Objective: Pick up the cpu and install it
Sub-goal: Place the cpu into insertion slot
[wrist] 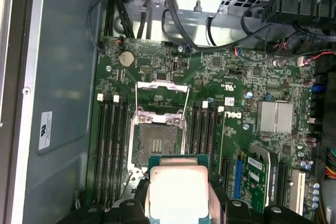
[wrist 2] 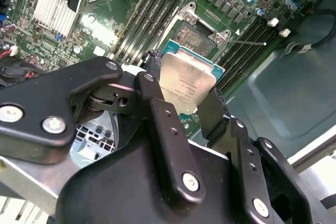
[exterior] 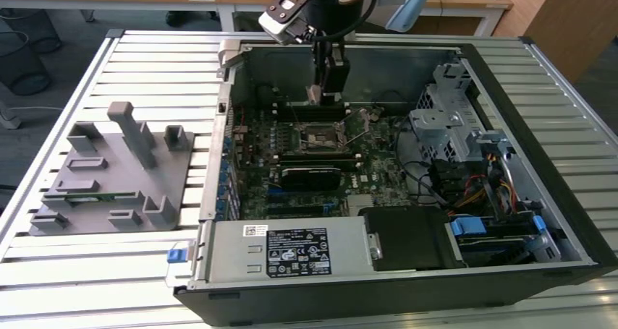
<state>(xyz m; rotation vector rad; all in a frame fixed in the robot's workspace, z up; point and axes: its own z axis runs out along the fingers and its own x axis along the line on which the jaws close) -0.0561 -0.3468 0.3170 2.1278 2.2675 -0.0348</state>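
Note:
My gripper (exterior: 325,90) hangs inside the open computer case (exterior: 540,126), shut on the cpu (exterior: 316,92). The cpu (wrist 2: 186,80) is a flat square chip with a silvery top plate and a green edge. Black fingers (wrist 2: 157,103) clamp two of its opposite sides. In the first wrist view the cpu (wrist: 178,190) hovers above the motherboard, just beside the socket (wrist: 156,141). The socket (exterior: 322,136) stands open, its metal frame (wrist: 161,94) and lever folded back. In the exterior view the gripper is above and slightly behind the socket, apart from it.
Memory slots (wrist: 112,148) flank the socket on both sides. A drive cage (exterior: 442,119) with cables fills the case on the exterior view's right, and a power supply (exterior: 285,253) sits at the front. A grey fixture (exterior: 111,173) holding a green memory stick (exterior: 97,197) lies on the slatted table.

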